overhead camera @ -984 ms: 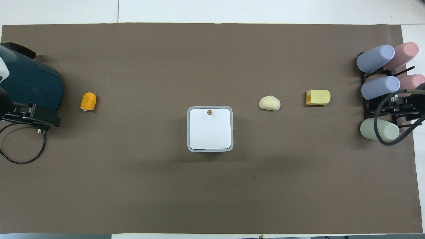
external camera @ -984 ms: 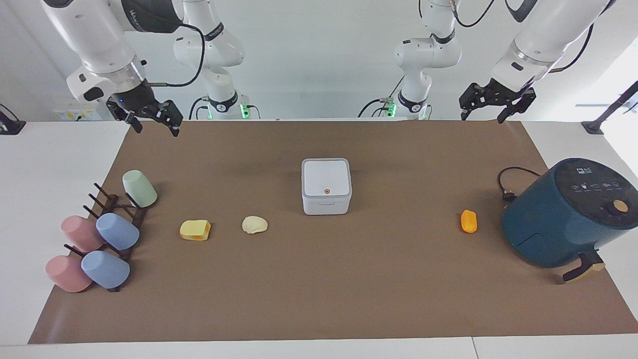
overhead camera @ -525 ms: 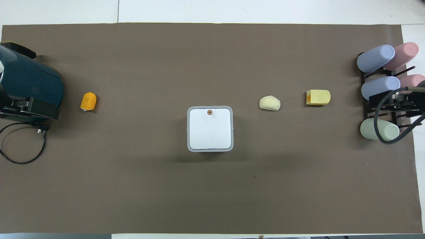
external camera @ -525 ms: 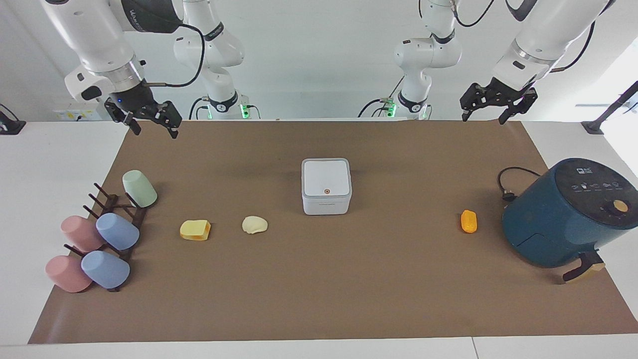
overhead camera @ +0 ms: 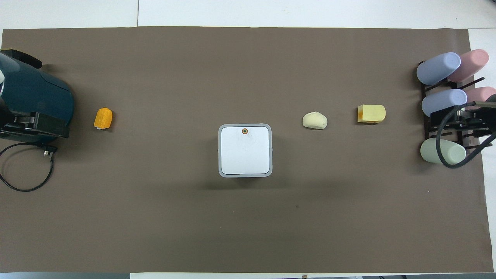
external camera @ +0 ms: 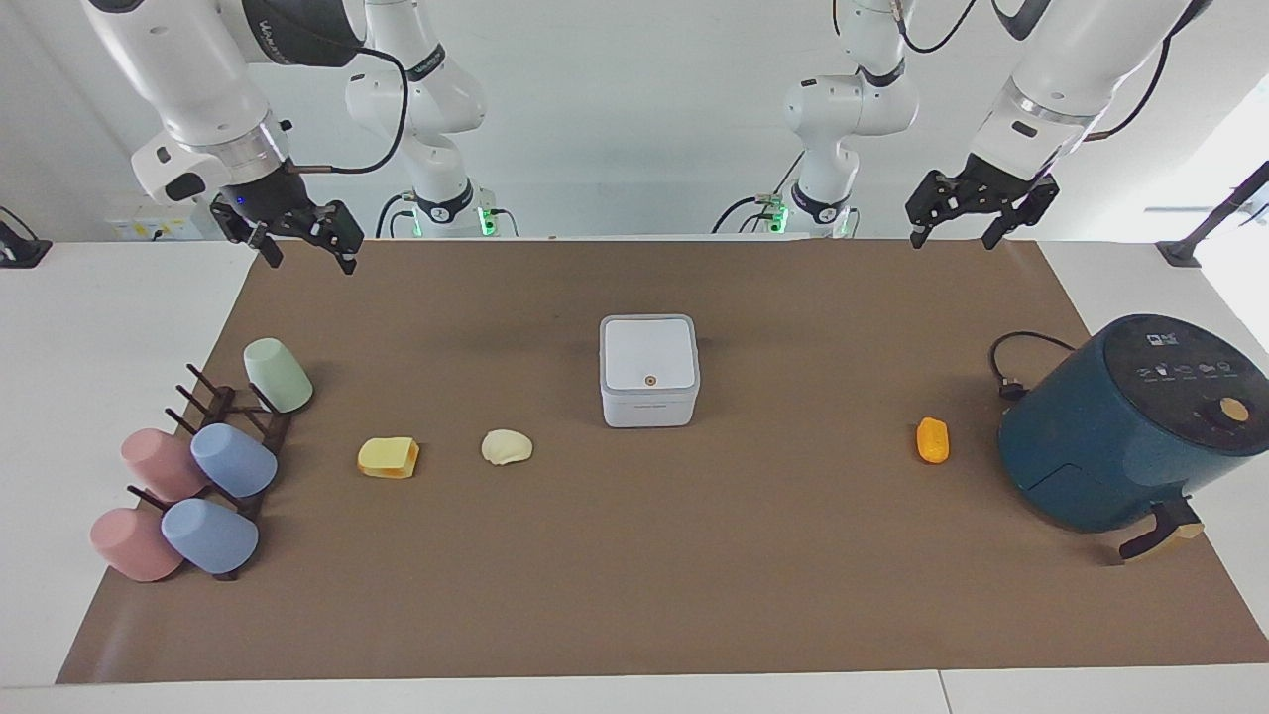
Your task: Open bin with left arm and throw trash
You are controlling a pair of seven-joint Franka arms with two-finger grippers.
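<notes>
Fingers spread on both grippers, left (external camera: 950, 236) and right (external camera: 307, 253), each raised over the tabletop's robot edge at its own end, arms bent downward. Shut and untouched, the bin (external camera: 648, 371) sits mid-tabletop, trash (external camera: 507, 446) beside it. Opening it well likely means bringing the left arm down onto the lid's orange dot (external camera: 649, 380).

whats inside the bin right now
Cannot be seen: the bin has its lid shut flat. All three trash pieces lie outside on the mat: yellow wedge, cream lump, orange oblong.
</notes>
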